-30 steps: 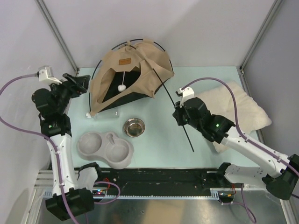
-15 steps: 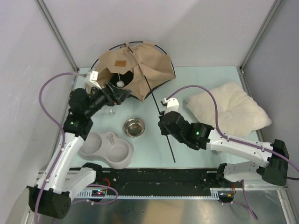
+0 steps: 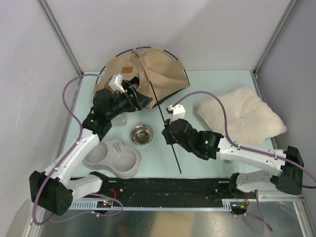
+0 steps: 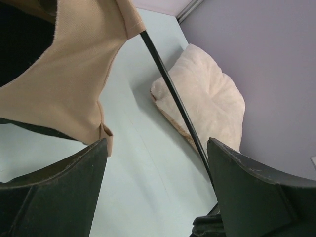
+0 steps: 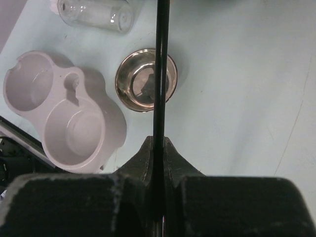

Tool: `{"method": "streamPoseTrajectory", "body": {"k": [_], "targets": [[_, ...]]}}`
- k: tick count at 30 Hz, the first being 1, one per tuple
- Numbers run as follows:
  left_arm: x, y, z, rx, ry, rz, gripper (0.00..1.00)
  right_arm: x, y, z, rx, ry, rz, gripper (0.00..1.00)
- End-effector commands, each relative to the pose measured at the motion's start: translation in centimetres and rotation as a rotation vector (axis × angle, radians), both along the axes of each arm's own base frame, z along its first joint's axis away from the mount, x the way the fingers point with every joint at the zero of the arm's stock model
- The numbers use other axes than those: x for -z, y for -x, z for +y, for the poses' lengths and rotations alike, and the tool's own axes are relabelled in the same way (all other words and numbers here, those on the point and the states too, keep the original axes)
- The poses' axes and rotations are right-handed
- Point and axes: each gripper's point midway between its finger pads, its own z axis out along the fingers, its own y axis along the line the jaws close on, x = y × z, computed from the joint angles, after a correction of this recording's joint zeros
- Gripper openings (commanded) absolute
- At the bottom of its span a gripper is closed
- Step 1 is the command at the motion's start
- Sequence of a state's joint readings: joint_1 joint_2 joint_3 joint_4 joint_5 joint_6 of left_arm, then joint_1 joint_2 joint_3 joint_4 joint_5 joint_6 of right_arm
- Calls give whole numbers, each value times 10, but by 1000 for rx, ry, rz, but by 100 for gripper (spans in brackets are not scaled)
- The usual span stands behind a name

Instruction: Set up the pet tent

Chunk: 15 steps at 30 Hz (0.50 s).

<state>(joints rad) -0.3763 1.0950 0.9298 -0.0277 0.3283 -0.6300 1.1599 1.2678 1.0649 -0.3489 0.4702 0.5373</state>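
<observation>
The tan fabric pet tent with black lining (image 3: pixel 158 61) is slumped at the far left of the tabletop (image 3: pixel 222 94). Its thin, springy black pole (image 3: pixel 176 160) is clamped in the right hand (image 5: pixel 158 143). The left hand (image 4: pixel 155 148) is held apart beside the light, limp fabric, judged best gripped at a hem.

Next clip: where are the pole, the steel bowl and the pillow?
pole (image 5: pixel 161 49), right wrist view, on the shaft ahead of the fingers.
steel bowl (image 3: pixel 141 134), top view, on its inside bottom.
pillow (image 3: pixel 242 116), top view, middle of its upper face.
</observation>
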Motion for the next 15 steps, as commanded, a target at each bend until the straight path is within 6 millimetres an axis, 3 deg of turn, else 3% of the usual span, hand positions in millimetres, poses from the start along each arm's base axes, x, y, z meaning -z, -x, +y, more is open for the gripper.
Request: {"method": "streamPoseTrajectory", "body": {"k": [1,6,10,15], "targets": [[-36,-1,-12,19,63,-99,86,-37,0,22,-51,-97,-61,7],[-43,4,-8,-4,110,-128,89,-36,4,27,-90,-97,-57,8],[-38,6,-17,21,157,-91,89,-35,9,35,-144,-99,-58,7],[-18,1,-32,33,215,42,74,-34,14,42,-193,-96,-59,6]]}}
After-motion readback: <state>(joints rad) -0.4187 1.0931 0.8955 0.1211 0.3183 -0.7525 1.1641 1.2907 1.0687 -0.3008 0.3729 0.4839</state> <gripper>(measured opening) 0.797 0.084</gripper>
